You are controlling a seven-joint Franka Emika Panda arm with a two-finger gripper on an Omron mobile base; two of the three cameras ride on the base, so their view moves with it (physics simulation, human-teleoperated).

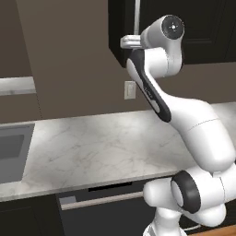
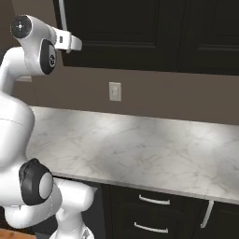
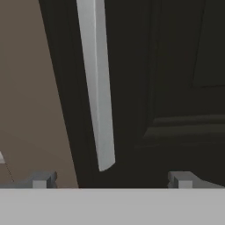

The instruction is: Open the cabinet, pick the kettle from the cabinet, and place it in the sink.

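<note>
The black upper cabinet (image 3: 176, 88) has its door shut, and its long silver bar handle (image 3: 96, 88) runs down to a lower end just above the gap between my fingertips (image 3: 41, 180). My gripper (image 3: 112, 180) is open, close in front of the handle's lower end and holding nothing. From the left base camera the gripper (image 1: 125, 42) sits at the cabinet's (image 1: 198, 32) lower left corner, under the handle (image 1: 137, 14). The grey sink (image 1: 14, 150) is recessed in the counter at the far left. The kettle is hidden.
A white marble counter (image 2: 140, 144) stretches below the cabinets, with a wall outlet (image 2: 115, 91) on the brown backsplash. Black base drawers with short handles (image 2: 154, 200) stand under the counter. My own arm (image 1: 184, 115) arches over the counter's right part.
</note>
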